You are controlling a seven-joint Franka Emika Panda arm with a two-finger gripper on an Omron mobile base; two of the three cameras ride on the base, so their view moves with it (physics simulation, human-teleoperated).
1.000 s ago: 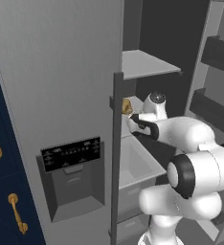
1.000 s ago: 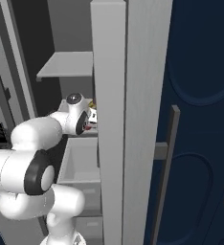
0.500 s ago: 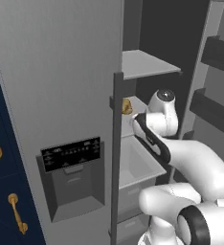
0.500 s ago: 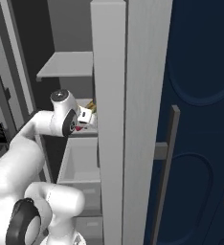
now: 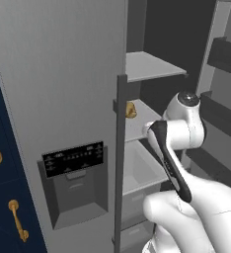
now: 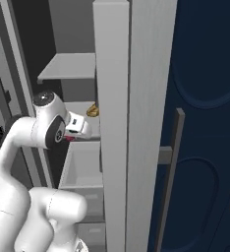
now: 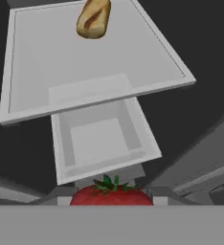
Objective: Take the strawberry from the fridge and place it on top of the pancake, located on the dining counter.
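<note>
Hand view: the strawberry (image 7: 112,194) sits right at the gripper (image 7: 112,201), red with green leaves pointing up the picture, and the jaws are clamped on it from either side. Beyond it lies an open grey drawer (image 7: 104,139), and past that a grey shelf (image 7: 51,67) with a tan-yellow lump (image 7: 94,18) near its far edge.

In the right base view the gripper (image 6: 73,134) is beside the front edge of the same shelf (image 6: 85,109), and a sliver of red strawberry (image 6: 69,139) shows under the white hand. The lump (image 6: 93,110) rests on the shelf close to the fridge (image 6: 112,74) wall.

In the left base view the fridge (image 5: 63,74) stands open, with the lump (image 5: 130,109) at the shelf's left edge.
</note>
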